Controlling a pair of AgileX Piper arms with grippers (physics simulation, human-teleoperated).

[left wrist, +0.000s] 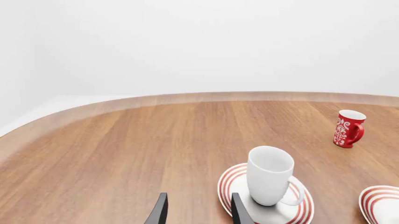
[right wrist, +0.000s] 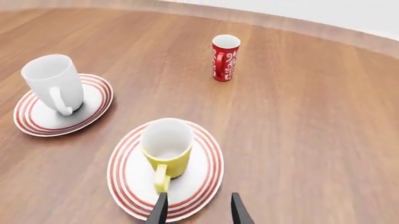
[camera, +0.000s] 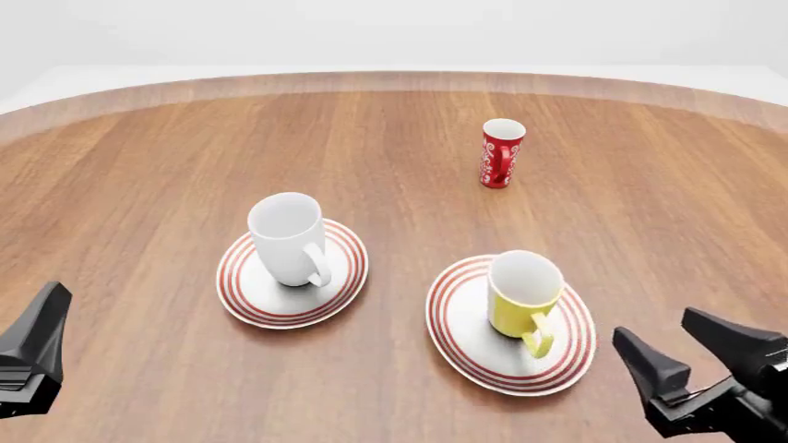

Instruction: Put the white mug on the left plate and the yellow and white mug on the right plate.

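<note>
The tall white mug (camera: pixel 290 238) stands upright on the left plate (camera: pixel 240 291), handle toward the front right. The yellow and white mug (camera: pixel 523 295) stands upright on the right plate (camera: pixel 449 328), handle toward the front. My left gripper (left wrist: pixel 198 212) is open and empty, low at the front left, apart from the left plate (left wrist: pixel 229 183) and the white mug (left wrist: pixel 269 175). My right gripper (camera: pixel 687 349) is open and empty at the front right, just off the right plate. In the right wrist view it (right wrist: pixel 198 212) sits at the rim of the right plate (right wrist: pixel 124 179), near the yellow mug's (right wrist: pixel 167 149) handle.
A slim red mug with white swirls (camera: pixel 501 152) stands upright farther back, right of centre; it also shows in the left wrist view (left wrist: pixel 348 128) and the right wrist view (right wrist: pixel 224 58). The round wooden table's far edge (camera: pixel 394 81) curves across the back.
</note>
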